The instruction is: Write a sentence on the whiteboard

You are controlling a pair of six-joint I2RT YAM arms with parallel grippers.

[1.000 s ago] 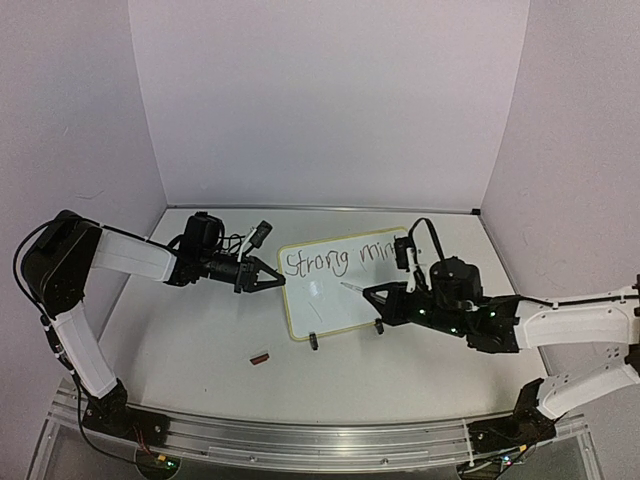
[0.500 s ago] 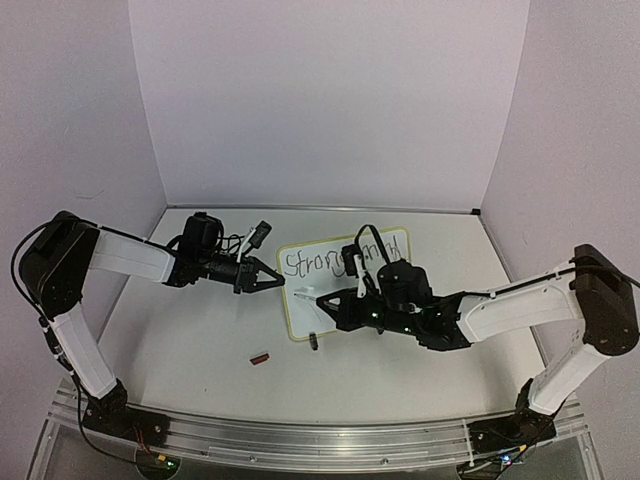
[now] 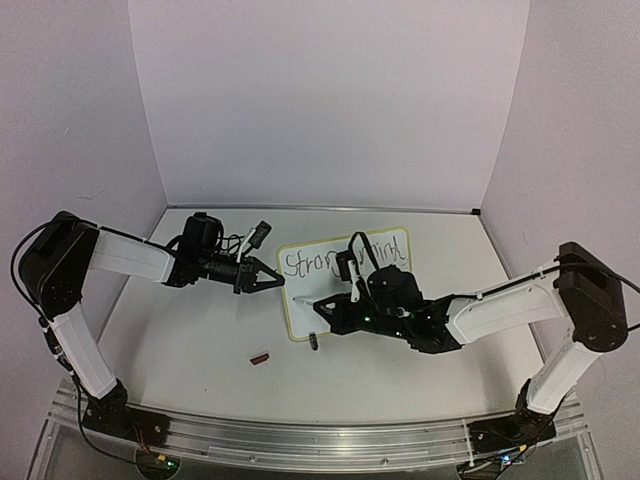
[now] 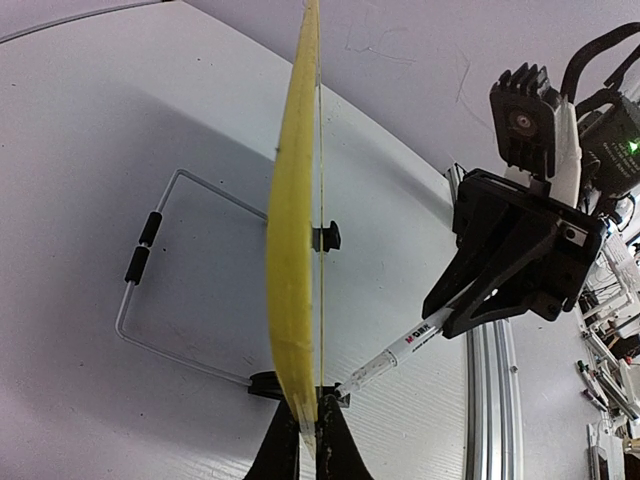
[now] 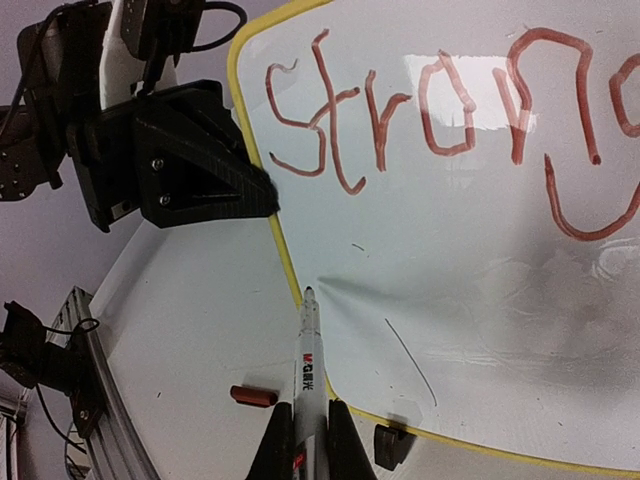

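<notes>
White rounded-corner whiteboard with a thin pale-yellow frame: one, propped on its wire stand mid-table. One line of dark-red handwritten sentence runs along its 12 o'clock edge, reading "Strong mind". One slim white marker. One small red cap lies on the table at 7 o'clock from the board. Two grippers: the left gripper is clamped onto the frame at the board's 9 o'clock edge. The right gripper is closed around the marker, whose tip meets the board face near the 8 o'clock corner.
</notes>
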